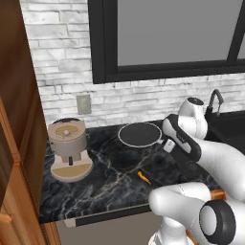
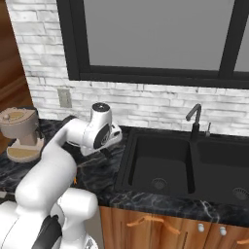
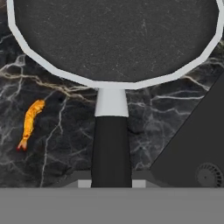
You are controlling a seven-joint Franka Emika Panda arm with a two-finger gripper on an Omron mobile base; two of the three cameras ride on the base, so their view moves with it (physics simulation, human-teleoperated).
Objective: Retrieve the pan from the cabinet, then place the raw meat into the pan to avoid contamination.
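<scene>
- the gripper is clamped narrow on the handle of the pan, its two fingertips either side of the dark grip at the bottom of the hand view
- the pan is already held above the black marble counter, between the coffee machine and the sink, so the cabinet part looks done
- judged step: letting the pan settle flat, then releasing it; i would open the fingers fully before lifting straight back along the handle, so the pan is not dragged or spun
- the raw meat lies on the counter just beside the handle, apart from the rim; in the left base view it is the small orange sliver in front of the pan
- next reach is short, yet the meat is thin and low, so the fingers should straddle its narrow width and come down close to the stone
- the pan looks round and shallow, with a black speckled inside, a pale silver rim and a grey-white collar where the dark handle joins
- the meat looks curved, orange, redder at one tip
</scene>
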